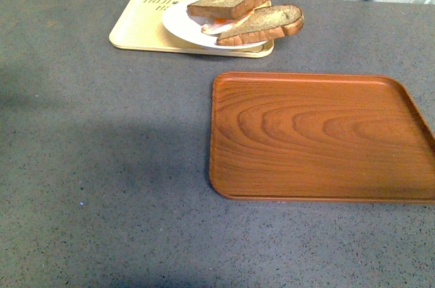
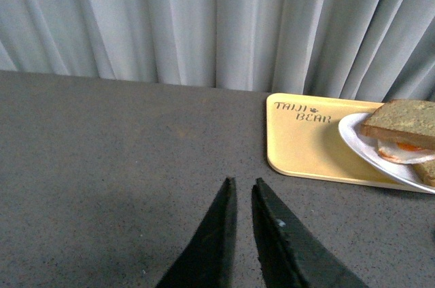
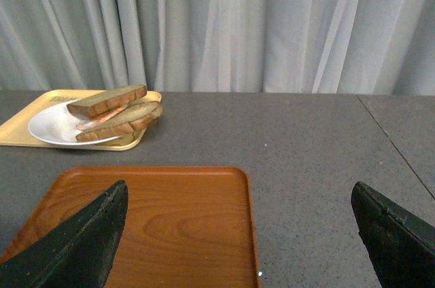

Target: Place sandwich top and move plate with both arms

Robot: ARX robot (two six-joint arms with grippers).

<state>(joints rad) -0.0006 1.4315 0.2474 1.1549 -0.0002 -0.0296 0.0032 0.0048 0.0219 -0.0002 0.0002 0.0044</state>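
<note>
The sandwich top (image 1: pixel 230 1), a squarish brown wholegrain slice, lies tilted on a fried egg (image 1: pixel 223 25) and leans beside a bread slice with a rounded end (image 1: pixel 262 24). All rest on the white plate (image 1: pixel 178 24) at the far middle. The sandwich top also shows in the left wrist view (image 2: pixel 401 123) and the right wrist view (image 3: pixel 107 100). No arm shows in the front view. My left gripper (image 2: pixel 242 183) is shut and empty over bare table, left of the plate (image 2: pixel 353 140). My right gripper (image 3: pixel 239 196) is wide open and empty, by the right edge of the brown tray.
The plate sits on a pale yellow bear tray (image 1: pixel 139 26), also in the left wrist view (image 2: pixel 306 142). A large brown wood-grain tray (image 1: pixel 319 135) lies at the near right, also in the right wrist view (image 3: pixel 177 223). Grey curtains hang behind the grey table (image 1: pixel 102 152).
</note>
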